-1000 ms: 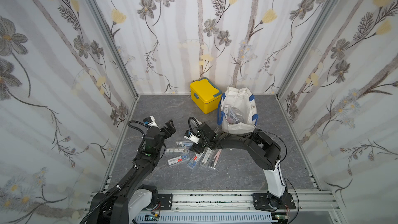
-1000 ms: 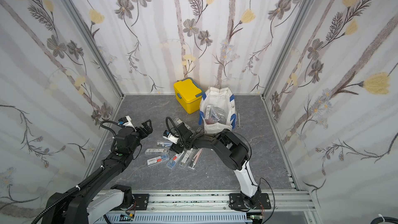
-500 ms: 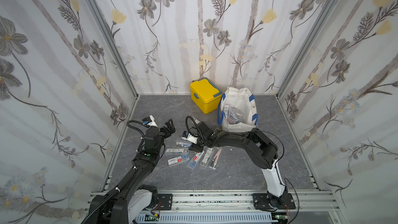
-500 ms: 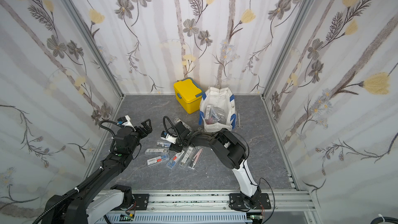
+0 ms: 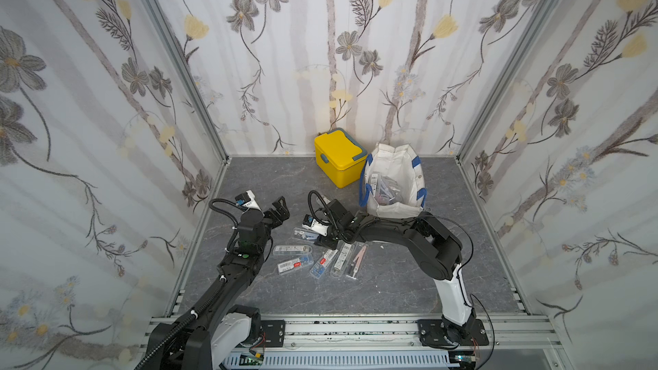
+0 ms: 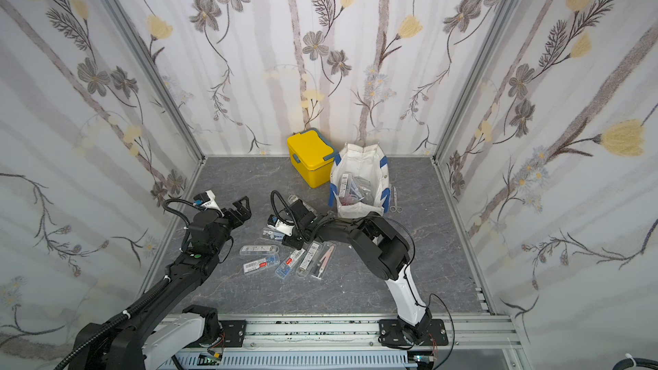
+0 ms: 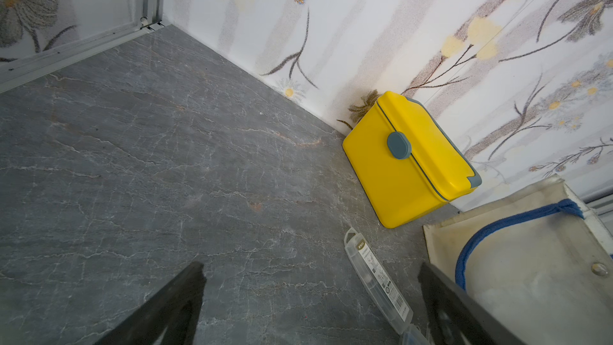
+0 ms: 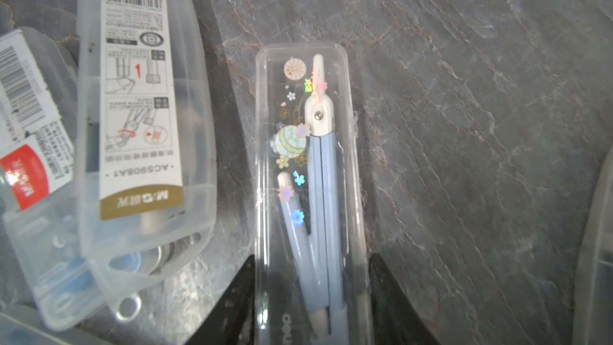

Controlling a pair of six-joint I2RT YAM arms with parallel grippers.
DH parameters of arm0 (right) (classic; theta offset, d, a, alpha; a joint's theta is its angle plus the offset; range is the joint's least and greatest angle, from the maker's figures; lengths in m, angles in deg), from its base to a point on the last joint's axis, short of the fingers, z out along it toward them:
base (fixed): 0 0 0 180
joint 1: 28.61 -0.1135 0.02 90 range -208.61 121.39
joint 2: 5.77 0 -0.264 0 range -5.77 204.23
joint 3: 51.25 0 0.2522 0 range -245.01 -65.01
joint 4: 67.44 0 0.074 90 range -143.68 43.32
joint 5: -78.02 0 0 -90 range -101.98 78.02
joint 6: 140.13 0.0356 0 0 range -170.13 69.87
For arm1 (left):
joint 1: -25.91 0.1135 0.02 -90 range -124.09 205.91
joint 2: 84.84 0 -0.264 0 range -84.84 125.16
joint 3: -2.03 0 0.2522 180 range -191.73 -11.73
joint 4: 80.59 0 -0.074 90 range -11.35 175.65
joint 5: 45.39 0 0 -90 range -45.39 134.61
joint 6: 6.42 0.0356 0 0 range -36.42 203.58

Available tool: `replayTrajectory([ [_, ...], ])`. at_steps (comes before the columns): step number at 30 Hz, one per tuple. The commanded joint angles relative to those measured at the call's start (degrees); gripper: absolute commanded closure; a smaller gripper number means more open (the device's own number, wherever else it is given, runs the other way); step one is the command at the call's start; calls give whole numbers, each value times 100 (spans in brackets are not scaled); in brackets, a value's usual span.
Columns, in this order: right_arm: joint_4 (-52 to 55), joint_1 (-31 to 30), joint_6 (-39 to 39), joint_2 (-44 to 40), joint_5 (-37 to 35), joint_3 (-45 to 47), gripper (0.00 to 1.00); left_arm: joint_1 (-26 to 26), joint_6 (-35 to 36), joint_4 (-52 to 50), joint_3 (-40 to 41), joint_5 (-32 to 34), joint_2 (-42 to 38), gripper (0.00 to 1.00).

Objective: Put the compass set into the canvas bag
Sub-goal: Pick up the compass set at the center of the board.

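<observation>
Seeing right gripper [image 8: 310, 260] pinching compass set [image 8: 311, 177] case by both sides, flat on floor [image 8: 464, 94] near canvas bag [image 5: 391, 212], outside it. Left gripper [image 7: 310, 267] seen spread wide, empty.

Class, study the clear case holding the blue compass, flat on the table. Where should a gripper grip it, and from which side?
Across its narrow width, on the two long walls of the compass case, from above: it lies flat on the table, and jaws of the right gripper straddle one end, clear of the labelled case beside it.
</observation>
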Motion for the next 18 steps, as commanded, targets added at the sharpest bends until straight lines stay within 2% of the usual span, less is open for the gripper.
replayTrajectory([
  [1, -180, 0, 116, -249, -117, 59, 63, 9, 4, 24, -10, 63, -28, 0],
  [10, -360, 22, 491, -1009, -818, 85, 62, 24, -39, 108, 66, 3, -138, 0],
  [18, -350, 175, 880, -1888, -1616, 26, 62, 22, -222, 562, 221, -314, -490, 0],
])
